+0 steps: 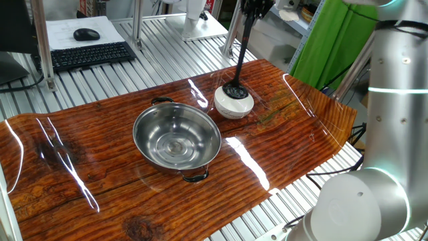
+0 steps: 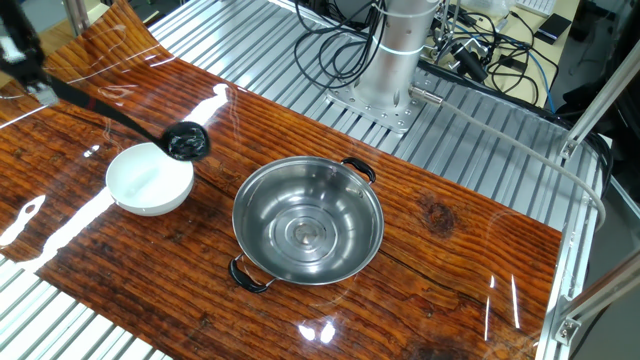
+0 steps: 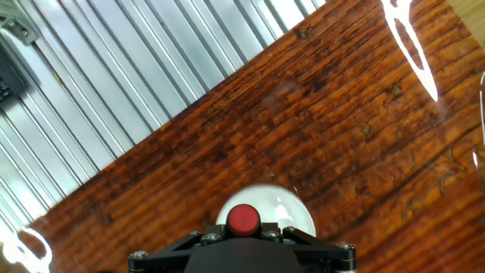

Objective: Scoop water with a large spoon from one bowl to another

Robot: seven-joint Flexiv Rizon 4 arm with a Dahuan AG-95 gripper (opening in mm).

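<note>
The black large spoon hangs steeply from my gripper, which is shut on the top of its handle at the frame's upper edge. Its cup sits just above the small white bowl. In the other fixed view the cup hangs at the white bowl's far right rim. The wide steel bowl with two loop handles stands to the left, apart from it; it also shows in the other fixed view. The hand view shows the white bowl below my hand.
The bowls stand on a glossy wood-grain mat over a slatted metal table. A keyboard and mouse lie at the back left. A green cloth hangs behind. The arm's body rises at the right; cables surround its base.
</note>
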